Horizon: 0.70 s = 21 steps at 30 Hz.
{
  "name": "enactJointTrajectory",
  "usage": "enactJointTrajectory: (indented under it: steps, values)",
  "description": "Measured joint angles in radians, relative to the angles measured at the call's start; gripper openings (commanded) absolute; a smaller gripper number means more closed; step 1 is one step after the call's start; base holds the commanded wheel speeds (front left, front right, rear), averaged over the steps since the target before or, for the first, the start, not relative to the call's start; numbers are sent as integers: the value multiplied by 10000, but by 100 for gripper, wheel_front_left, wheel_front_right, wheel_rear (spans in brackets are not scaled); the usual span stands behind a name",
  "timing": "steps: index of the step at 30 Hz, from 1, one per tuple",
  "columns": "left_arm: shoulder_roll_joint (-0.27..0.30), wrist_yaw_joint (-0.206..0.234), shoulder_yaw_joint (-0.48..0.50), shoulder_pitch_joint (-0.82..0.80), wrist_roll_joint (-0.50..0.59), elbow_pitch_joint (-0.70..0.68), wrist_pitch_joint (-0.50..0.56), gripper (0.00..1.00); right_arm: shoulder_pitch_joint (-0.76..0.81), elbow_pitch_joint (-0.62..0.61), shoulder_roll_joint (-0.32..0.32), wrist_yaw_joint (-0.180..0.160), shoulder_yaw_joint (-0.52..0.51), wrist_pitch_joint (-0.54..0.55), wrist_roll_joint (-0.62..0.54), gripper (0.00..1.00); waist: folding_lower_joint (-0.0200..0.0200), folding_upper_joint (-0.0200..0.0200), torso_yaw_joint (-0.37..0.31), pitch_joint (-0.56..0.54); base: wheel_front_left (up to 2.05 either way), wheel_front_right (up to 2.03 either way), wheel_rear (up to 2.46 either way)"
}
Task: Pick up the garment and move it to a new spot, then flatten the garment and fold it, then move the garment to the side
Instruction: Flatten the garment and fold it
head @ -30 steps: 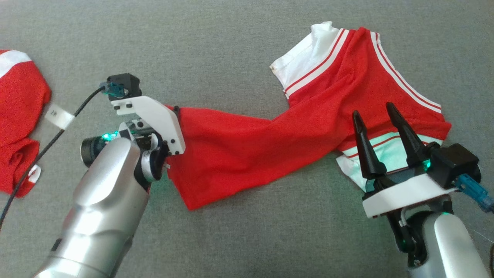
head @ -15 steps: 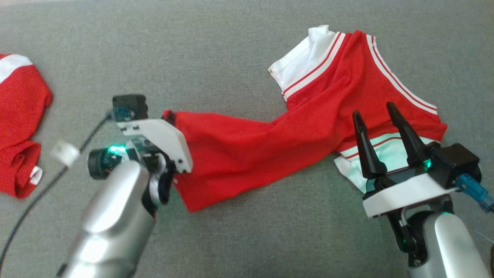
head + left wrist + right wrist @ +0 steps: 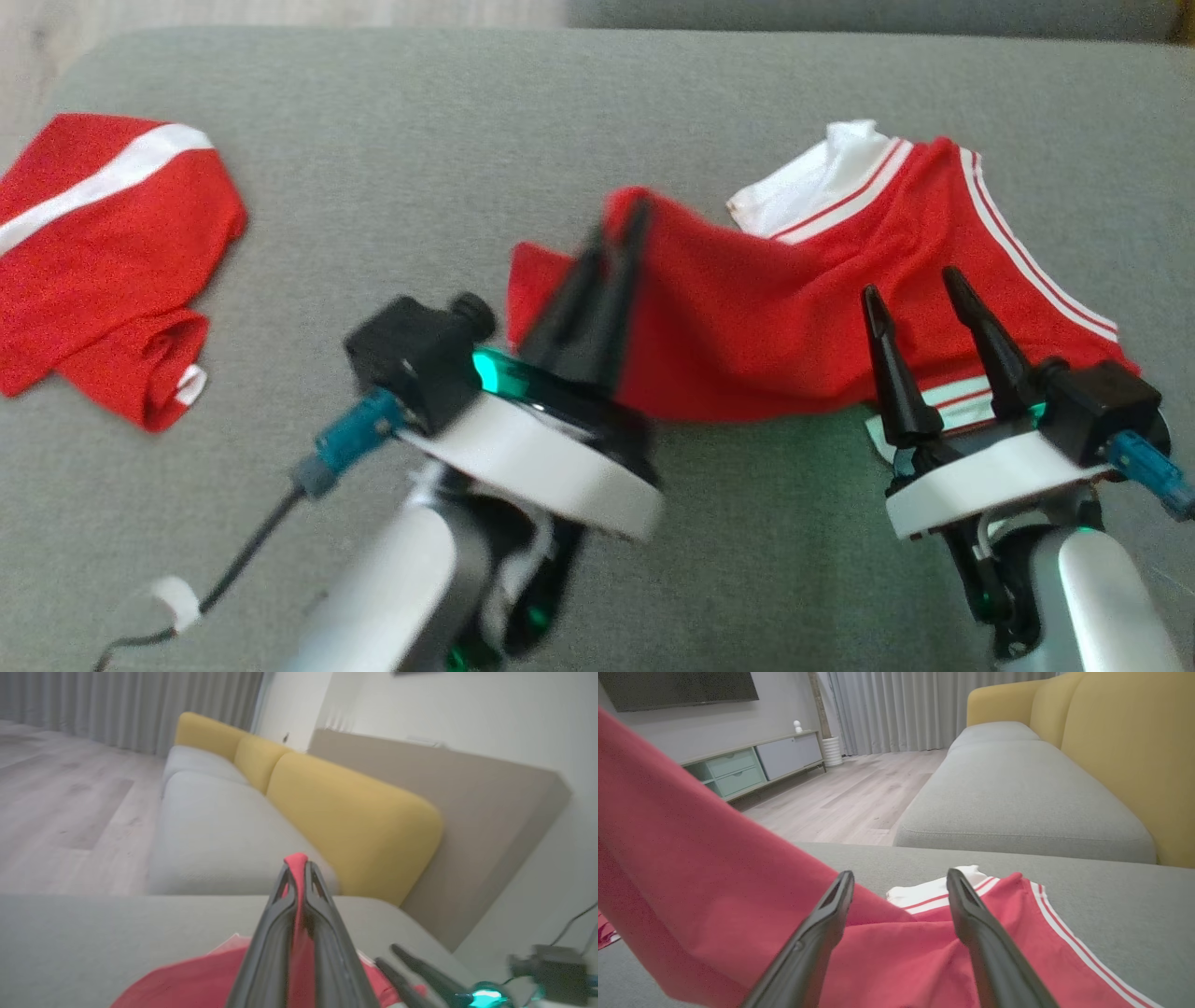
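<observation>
The red garment (image 3: 794, 308) with white striped trim lies on the grey cushion (image 3: 420, 149), its left part lifted off the surface. My left gripper (image 3: 621, 229) is shut on that lifted edge; red cloth (image 3: 296, 863) pokes out between its fingertips in the left wrist view. My right gripper (image 3: 910, 285) stands open above the garment's lower right part, nothing between its fingers (image 3: 822, 924). In the right wrist view the raised red cloth (image 3: 691, 858) slopes up to the left, and the white collar area (image 3: 934, 889) lies flat beyond the fingers.
A second red garment (image 3: 103, 252) with a white band lies bunched at the cushion's far left. A black cable (image 3: 233, 569) trails from my left wrist. Yellow backrests (image 3: 345, 812) and another grey seat (image 3: 1017, 788) stand beyond, with wooden floor (image 3: 840, 798) past the cushion edge.
My left gripper has swung right and upward, lifting the garment's left end off the cushion and carrying it towards the right. The head camera has tilted, shifting the whole scene. The right gripper stays put.
</observation>
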Motion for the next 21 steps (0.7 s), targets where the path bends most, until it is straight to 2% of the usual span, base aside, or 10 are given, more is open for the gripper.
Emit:
enactJointTrajectory:
  steps: [5, 8, 11, 13, 14, 21]
  values:
    - [-447, -261, -796, 7, -230, -1221, 79, 0, 13, 6, 0, 0, -8, 2, 2, 100, 0, 0, 343, -300, 0, 0, 0]
    - [-548, -257, -882, -62, -238, -1200, 125, 0, 13, 17, 0, 0, 40, 2, 19, 100, -1, 0, 315, -361, 0, 0, 0]
    - [-656, -263, -805, -453, -407, -579, 115, 0, 14, 100, 2, 0, 40, -4, 100, 100, -1, 0, 153, -337, 0, 0, 0]
    - [-660, -257, -512, -918, -349, 207, -33, 0, 14, 113, 2, 0, 44, -13, 104, 100, 0, 0, 20, -280, 0, 0, 0]
    - [-614, -261, -65, -1371, -228, 1210, -267, 0, 11, 111, 6, 0, 69, -46, 104, 100, 0, 0, -126, -178, 0, 0, 0]
    - [380, -334, 995, -2873, 1012, 5524, -1908, 0, -124, 75, 12, 0, 232, -121, 100, 100, 3, 0, -688, 487, 0, 0, 0]
